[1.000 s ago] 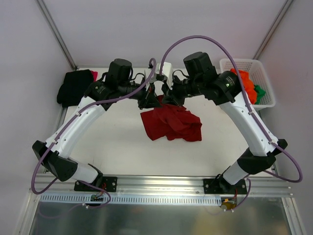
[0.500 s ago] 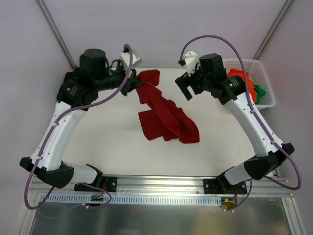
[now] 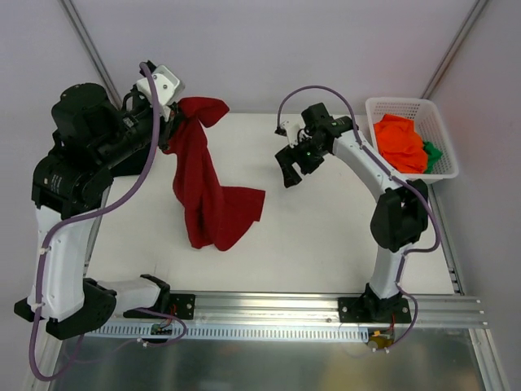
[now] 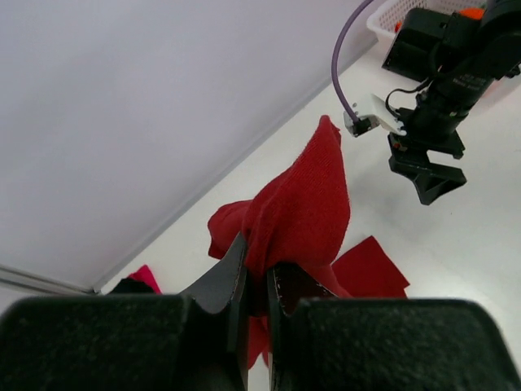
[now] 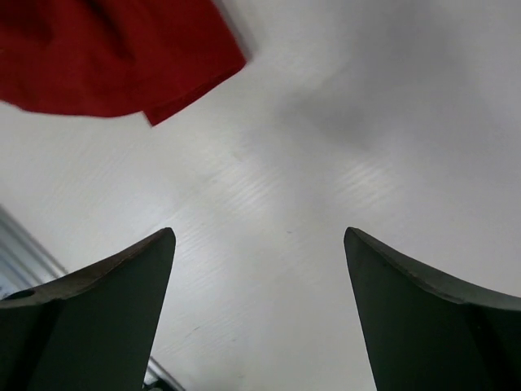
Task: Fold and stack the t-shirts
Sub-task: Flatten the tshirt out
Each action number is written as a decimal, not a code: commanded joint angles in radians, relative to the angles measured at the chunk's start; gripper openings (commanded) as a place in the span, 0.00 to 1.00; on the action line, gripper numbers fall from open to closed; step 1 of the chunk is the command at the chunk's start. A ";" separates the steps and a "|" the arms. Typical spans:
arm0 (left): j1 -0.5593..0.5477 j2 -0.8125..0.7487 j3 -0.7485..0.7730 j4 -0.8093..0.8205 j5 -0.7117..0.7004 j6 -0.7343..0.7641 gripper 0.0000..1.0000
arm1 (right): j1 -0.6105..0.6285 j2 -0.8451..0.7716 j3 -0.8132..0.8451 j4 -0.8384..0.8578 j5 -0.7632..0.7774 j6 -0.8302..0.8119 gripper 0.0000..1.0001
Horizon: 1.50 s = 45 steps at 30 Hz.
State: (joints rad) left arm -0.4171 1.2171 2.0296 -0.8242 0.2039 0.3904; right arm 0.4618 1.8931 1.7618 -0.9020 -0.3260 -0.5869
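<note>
My left gripper (image 3: 177, 120) is raised at the back left and shut on a bunch of the dark red t-shirt (image 3: 207, 195). The shirt hangs from it in a long drape, its lower end resting on the white table (image 3: 326, 244). In the left wrist view the cloth (image 4: 305, 204) is pinched between the jaws of that gripper (image 4: 259, 261). My right gripper (image 3: 291, 169) hovers open over bare table to the right of the shirt, nothing between its fingers. The right wrist view shows the open gripper (image 5: 259, 236) and the shirt's edge (image 5: 106, 57) at upper left.
A white lattice basket (image 3: 444, 167) at the back right holds an orange t-shirt (image 3: 400, 142) and a green one (image 3: 433, 151). A bright red bit of cloth (image 4: 145, 277) peeks out at the back left, beside something black. A metal rail (image 3: 269, 305) runs along the near edge.
The right gripper let go of the dark red shirt and drew off to the right. The left arm swung up and left, pulling the shirt with it so it now hangs stretched out.
</note>
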 commanded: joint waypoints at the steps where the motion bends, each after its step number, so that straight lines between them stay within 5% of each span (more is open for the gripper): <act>1: 0.006 0.007 -0.026 0.002 -0.046 0.011 0.00 | 0.015 -0.043 0.047 -0.083 -0.353 -0.068 0.90; 5: 0.008 0.012 -0.028 0.003 -0.063 0.008 0.00 | 0.043 -0.063 0.021 -0.190 -0.498 -0.186 0.90; 9: 0.008 0.007 -0.049 0.003 -0.064 -0.015 0.00 | 0.150 -0.219 -0.152 -0.138 -0.483 -0.238 0.92; 12: 0.008 0.005 -0.069 0.007 -0.067 -0.033 0.00 | 0.329 -0.362 -0.337 0.059 -0.233 -0.167 0.93; 13: 0.009 0.004 -0.083 0.013 -0.072 -0.039 0.00 | 0.384 -0.386 -0.385 0.189 -0.021 -0.159 0.93; 16: 0.008 0.001 -0.101 0.033 -0.078 -0.054 0.00 | 0.558 -0.405 -0.528 0.407 0.303 -0.172 0.90; 20: 0.008 0.001 -0.140 0.046 -0.089 -0.058 0.00 | 0.713 -0.324 -0.564 0.587 0.422 -0.192 0.83; 25: 0.008 -0.024 -0.206 0.071 -0.104 -0.056 0.00 | 0.761 -0.091 -0.498 0.725 0.671 -0.260 0.88; 35: 0.008 -0.054 -0.233 0.096 -0.150 -0.025 0.00 | 0.775 0.034 -0.427 0.759 0.406 -0.274 0.88; 45: 0.008 -0.045 -0.250 0.115 -0.155 -0.047 0.00 | 0.778 0.165 -0.515 1.020 0.614 -0.465 0.80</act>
State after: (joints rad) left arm -0.4171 1.1835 1.7744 -0.7799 0.0715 0.3550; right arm 1.2591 2.0079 1.2816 0.0288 0.2150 -0.9646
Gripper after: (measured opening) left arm 0.045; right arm 0.806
